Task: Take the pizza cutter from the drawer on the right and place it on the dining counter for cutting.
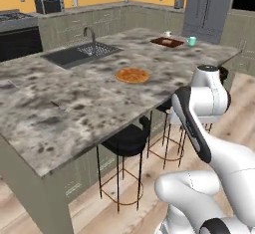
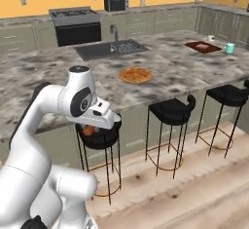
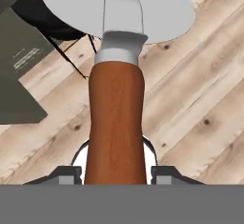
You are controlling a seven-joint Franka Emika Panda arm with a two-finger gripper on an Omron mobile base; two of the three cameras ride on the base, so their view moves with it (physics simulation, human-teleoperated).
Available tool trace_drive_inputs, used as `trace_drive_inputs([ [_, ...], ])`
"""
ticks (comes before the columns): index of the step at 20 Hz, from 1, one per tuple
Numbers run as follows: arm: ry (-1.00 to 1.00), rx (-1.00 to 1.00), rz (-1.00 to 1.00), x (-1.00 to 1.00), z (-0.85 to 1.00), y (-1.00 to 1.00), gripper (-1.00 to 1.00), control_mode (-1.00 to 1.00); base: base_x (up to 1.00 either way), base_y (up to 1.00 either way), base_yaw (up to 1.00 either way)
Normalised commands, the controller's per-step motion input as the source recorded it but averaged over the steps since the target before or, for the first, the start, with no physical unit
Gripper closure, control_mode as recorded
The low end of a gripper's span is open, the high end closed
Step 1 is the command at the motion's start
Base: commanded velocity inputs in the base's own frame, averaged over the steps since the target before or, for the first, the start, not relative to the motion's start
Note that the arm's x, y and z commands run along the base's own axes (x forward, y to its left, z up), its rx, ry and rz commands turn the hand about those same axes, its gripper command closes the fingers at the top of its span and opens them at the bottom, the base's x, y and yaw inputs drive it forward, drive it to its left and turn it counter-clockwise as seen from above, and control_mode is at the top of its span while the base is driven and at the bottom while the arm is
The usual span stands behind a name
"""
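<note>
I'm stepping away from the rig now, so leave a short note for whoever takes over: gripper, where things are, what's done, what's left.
Gripper: shut on the pizza cutter, handle between the fingers, blade pointing away from the hand.
Position: the hand is low beside the dining counter, over the wooden floor and near a black stool, not above the top.
Done: cutter is in hand.
Left: lift it over the counter and set it on bare granite, likely near the pizza.

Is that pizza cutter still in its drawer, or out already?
Out. The gripper is closed on the pizza cutter by its handle, above wood floor beside the dining counter.
</note>
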Motion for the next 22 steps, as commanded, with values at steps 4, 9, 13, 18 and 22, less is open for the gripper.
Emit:
trace_drive_inputs([
  [4,0.0,0.0,0.0,0.0,0.0,0.0,1.0,1.0,0.3,-0.86,0.58],
  [9,0.0,0.0,0.0,0.0,0.0,0.0,1.0,1.0,0.13,-1.0,0.52],
  [13,0.0,0.0,0.0,0.0,0.0,0.0,1.0,1.0,0.17,-1.0,0.52],
  [18,0.0,0.0,0.0,0.0,0.0,0.0,1.0,1.0,0.4,-1.0,0.47],
  [22,0.0,0.0,0.0,0.0,0.0,0.0,1.0,1.0,0.28,-1.0,0.4],
])
